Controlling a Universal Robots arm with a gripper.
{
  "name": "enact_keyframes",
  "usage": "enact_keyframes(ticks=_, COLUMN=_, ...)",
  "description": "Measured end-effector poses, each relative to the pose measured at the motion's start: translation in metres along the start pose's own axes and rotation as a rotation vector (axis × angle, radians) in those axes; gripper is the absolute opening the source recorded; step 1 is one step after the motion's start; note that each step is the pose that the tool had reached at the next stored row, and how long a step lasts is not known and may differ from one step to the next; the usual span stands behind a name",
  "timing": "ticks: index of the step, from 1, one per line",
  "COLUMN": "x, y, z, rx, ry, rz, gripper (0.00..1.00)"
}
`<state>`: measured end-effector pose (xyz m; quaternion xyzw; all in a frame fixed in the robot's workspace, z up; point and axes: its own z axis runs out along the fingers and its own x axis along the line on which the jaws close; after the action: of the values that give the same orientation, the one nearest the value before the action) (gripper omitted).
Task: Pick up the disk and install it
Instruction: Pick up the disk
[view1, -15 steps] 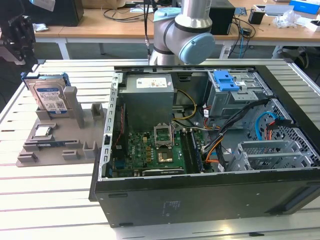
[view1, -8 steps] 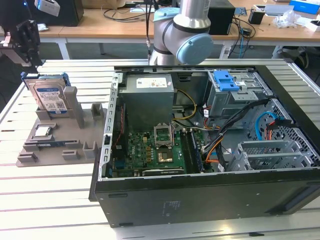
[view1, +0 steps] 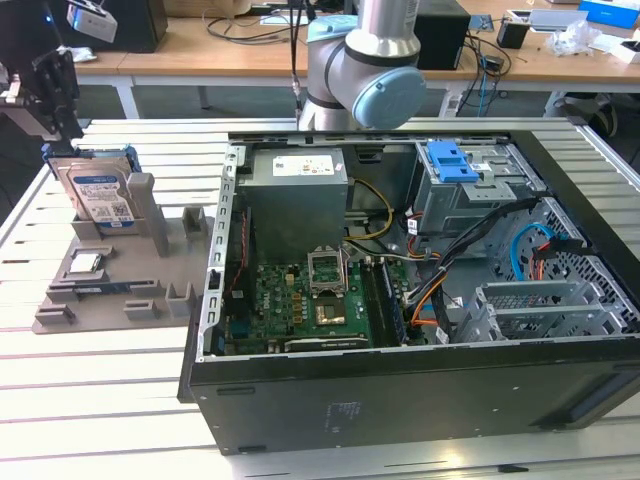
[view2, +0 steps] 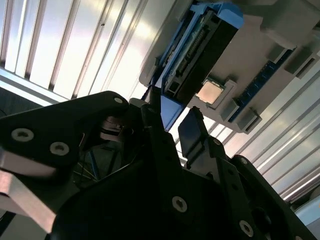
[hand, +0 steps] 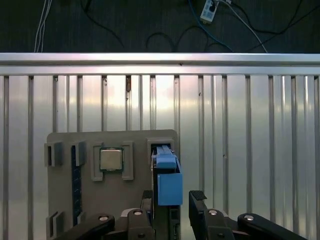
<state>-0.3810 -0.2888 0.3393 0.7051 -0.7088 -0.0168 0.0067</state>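
Disk (view1: 98, 192), a silvery flat rectangular hard drive with a white-and-blue label in a bright blue plastic carrier frame: not picked up. It stands on edge in a slot of the grey plastic fixture block (view1: 150, 285), on the exterior view's left, outside the computer case.

Nearest in the exterior view is the black side wall of the open computer case (view1: 400, 400), which lies on the slatted aluminium tabletop (view1: 100, 390). Inside the case are the green motherboard (view1: 300, 300) and, beyond it, a metal drive cage (view1: 480, 200) with a bare blue plastic bracket (view1: 450, 160) on top.

On the fixture block, the small square silver chip (view1: 84, 263) sits in its pocket in front of the disk, apart from it.

Your black hand (view1: 65, 125) hangs above the disk's top edge. In both wrist views the hand (hand: 171, 193) (view2: 174, 107) is spread apart and holds nothing. Its fingers (hand: 197, 200) flank the disk (hand: 169, 187), and a gap shows beside one of them. Contact on the other side: cannot tell.

Farther back, the grey-and-blue robot arm (view1: 365, 70) rises behind the case. Wooden desks (view1: 200, 55) strewn with cables stand beyond it.
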Motion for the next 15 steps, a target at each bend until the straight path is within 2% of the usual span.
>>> enact_keyframes(ticks=12, x=0.0002, y=0.0027, z=0.0118, rx=0.0, ry=0.0001, rz=-0.002, gripper=0.42)
enact_keyframes(ticks=15, x=0.0003, y=0.0025, z=0.0189, rx=0.0, ry=0.0001, rz=-0.005, gripper=0.42)
